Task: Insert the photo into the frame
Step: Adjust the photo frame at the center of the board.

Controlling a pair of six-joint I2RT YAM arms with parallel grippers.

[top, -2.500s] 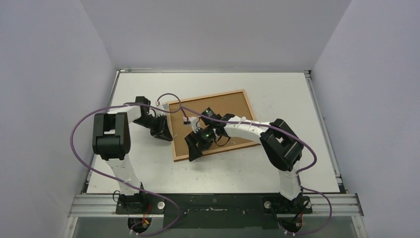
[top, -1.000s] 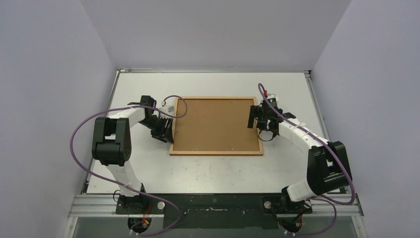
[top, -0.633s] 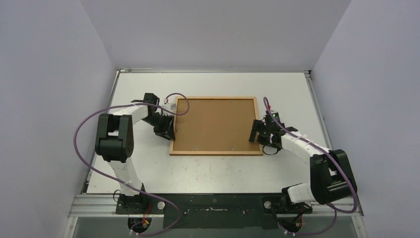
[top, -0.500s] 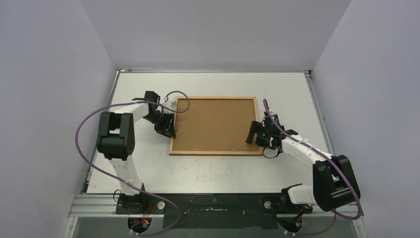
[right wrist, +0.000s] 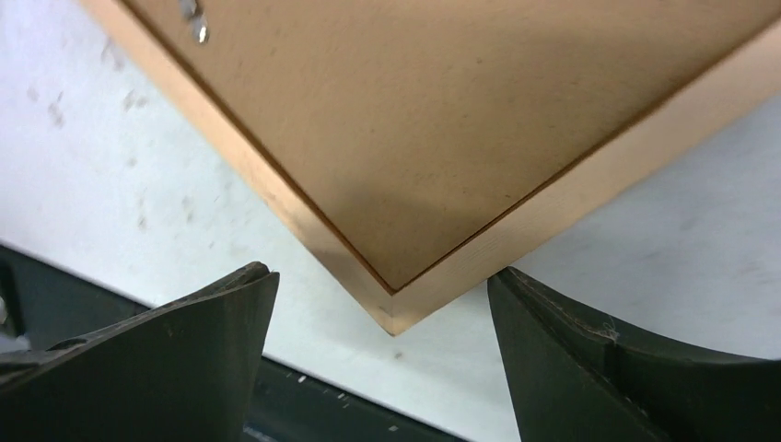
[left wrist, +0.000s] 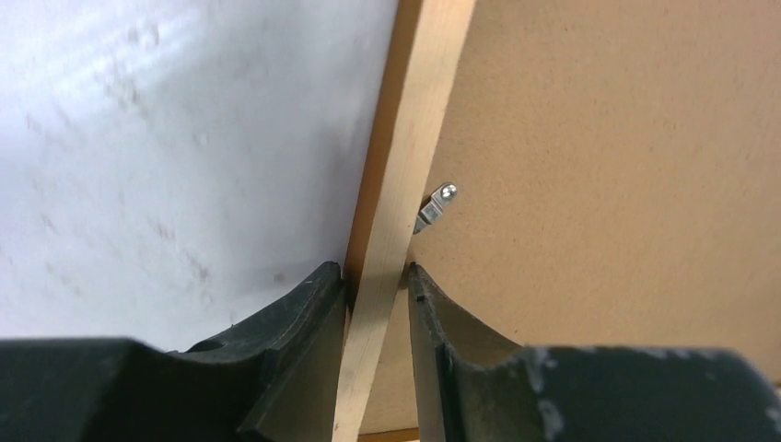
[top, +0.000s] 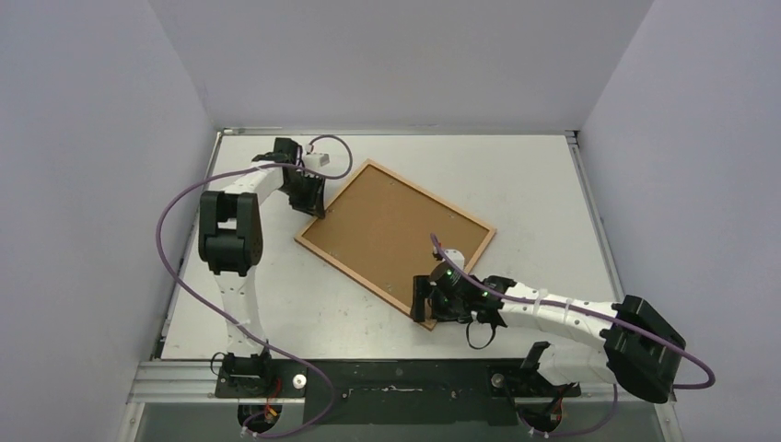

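Change: the frame (top: 433,194), square a second ago, is now lying cornerwise on the surface (top: 534,184), with its backing board (top: 391,235) facing up.
Meaning: you are repositioning, likely not yet loading.
Grip: your left claw (left wrist: 376,276) is clamping the far-left rail.
Reach: your right claw (right wrist: 382,285) is spreading wide around the near corner with one finger against its rail.
Photo: not showing.

- Left arm (top: 253,180) and right arm (top: 553,318): white links with bulky black joint housings.
- A purple cable (top: 160,230) loops along each arm.
- Left tool (left wrist: 373,276) and right tool (right wrist: 382,285): matte black curved fingers (right wrist: 571,359), faintly scuffed.
- Green light (top: 448,273) glows on the right wrist.
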